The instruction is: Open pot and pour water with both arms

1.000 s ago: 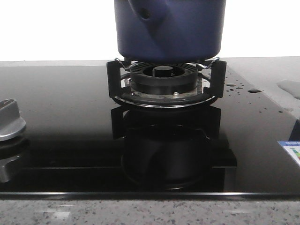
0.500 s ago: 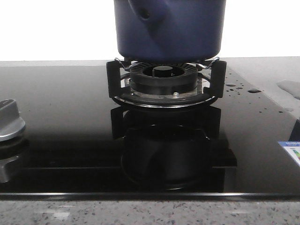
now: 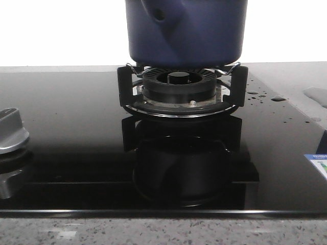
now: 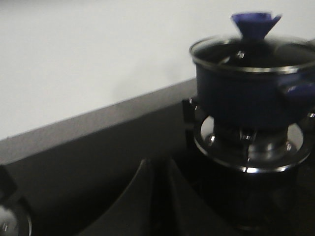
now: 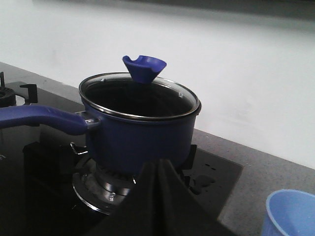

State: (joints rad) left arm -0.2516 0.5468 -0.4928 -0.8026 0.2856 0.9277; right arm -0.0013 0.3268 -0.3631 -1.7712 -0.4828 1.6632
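Observation:
The dark navy pot [image 3: 186, 30] stands on the black burner [image 3: 179, 84], its pointed boss with a small hole facing the front. In the left wrist view the pot [image 4: 241, 93] carries a glass lid [image 4: 256, 54] with a blue knob [image 4: 255, 24]. My left gripper [image 4: 160, 164] is shut and empty, low over the hob and apart from the pot. In the right wrist view the pot [image 5: 142, 137] shows its lid knob [image 5: 144, 68] and long blue handle [image 5: 44, 118]. My right gripper [image 5: 158, 164] is shut and empty, short of the pot's wall. Neither gripper shows in the front view.
A pronged black support [image 3: 122, 87] rings the burner on the glossy black hob. A silver stove knob [image 3: 10, 130] sits at the front left. Water drops [image 3: 255, 94] lie right of the burner. A light blue cup [image 5: 290, 214] stands on the grey counter.

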